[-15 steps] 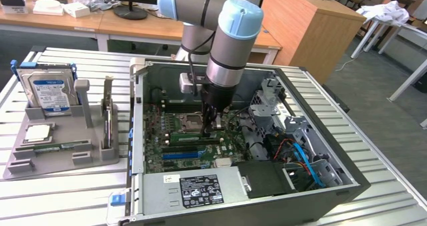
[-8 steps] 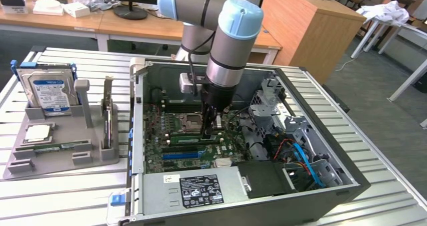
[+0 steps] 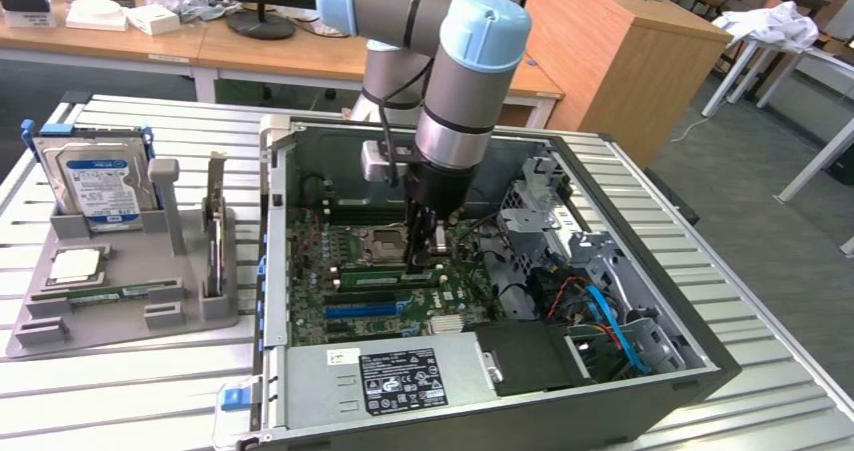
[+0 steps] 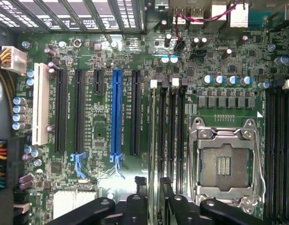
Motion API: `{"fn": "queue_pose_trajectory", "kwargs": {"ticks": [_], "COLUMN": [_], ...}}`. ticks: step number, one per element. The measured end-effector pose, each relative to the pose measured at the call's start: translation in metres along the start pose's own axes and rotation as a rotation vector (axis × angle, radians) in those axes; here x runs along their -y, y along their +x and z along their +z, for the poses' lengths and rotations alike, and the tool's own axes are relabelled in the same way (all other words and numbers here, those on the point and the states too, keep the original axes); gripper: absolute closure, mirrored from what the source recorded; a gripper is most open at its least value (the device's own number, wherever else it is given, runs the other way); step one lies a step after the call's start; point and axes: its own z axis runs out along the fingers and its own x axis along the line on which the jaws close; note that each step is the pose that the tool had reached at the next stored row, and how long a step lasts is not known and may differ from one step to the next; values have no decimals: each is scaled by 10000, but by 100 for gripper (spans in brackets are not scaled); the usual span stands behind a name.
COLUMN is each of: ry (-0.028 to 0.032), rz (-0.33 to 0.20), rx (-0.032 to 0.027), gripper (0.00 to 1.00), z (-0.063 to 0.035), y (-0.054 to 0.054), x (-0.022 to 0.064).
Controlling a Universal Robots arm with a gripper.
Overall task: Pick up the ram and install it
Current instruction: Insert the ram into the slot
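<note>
Wrist view: tool (image 4: 154, 183) partly open astride seated ram (image 4: 156, 140); exterior view: hard drive (image 3: 100, 186) beside case (image 3: 587, 416).

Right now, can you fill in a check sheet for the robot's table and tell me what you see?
Surface: slatted metal table, holding an open computer case.
Job's things: ram, seemingly the thin edge standing in the board below the hand; not certain.
Clutter: hard drive and CPU chip in a grey holder.
Hand: low over the motherboard beside the empty CPU socket, fingers apart.
Cables: blue cable inside the case.
Surroundings: wooden desks behind.
</note>
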Motion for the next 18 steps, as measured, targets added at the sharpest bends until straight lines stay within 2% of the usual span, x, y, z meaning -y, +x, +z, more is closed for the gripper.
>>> {"fn": "queue_pose_trajectory", "kwargs": {"ticks": [10,18], "ry": [-1,-4], "rz": [-1,-1], "rx": [-1,-1], "gripper": [75,75], "z": [-44,-44], "y": [2,1], "x": [94,95]}}
